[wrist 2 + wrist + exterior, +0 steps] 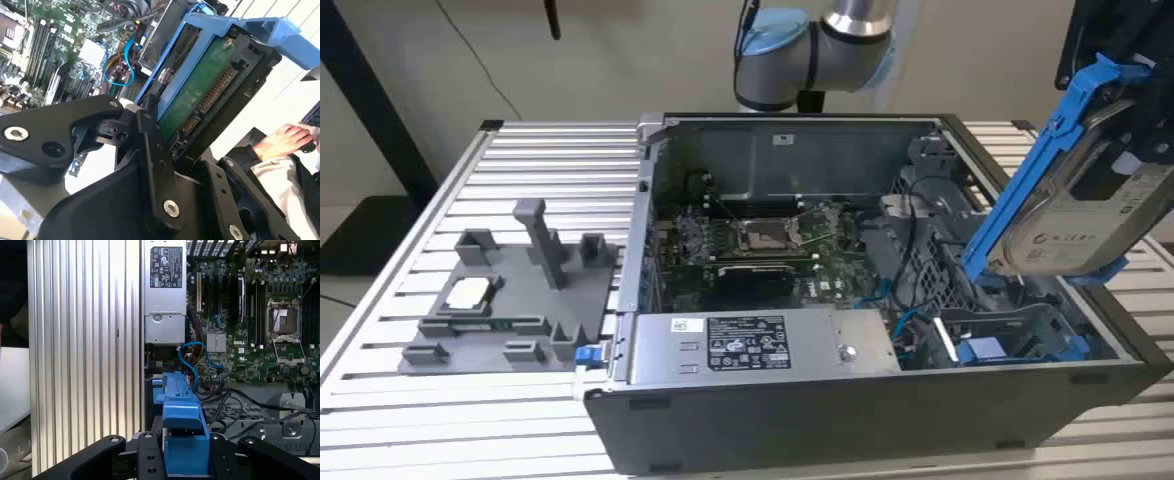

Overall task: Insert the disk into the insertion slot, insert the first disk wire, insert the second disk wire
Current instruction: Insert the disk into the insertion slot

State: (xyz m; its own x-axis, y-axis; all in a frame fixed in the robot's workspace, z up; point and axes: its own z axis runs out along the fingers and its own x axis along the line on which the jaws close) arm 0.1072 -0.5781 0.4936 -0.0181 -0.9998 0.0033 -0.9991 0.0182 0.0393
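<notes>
Gripper (182,446) clamping disk (1067,200), long axis steeply tilted

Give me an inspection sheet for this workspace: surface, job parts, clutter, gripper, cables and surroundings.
Surface: ribbed metal table carrying the open computer case.
Job's things: the disk in its blue carrier, tilted, held aloft over the case at the exterior view's right; not in a slot.
Clutter: grey fixture tray beside the case at the exterior view's left; power-supply box inside the case.
Gripper: gripper shut on the disk's carrier.
Cables: blue cables and black cables loose inside the case; none plugged into the disk.
Surroundings: person's hand beyond the table.
</notes>
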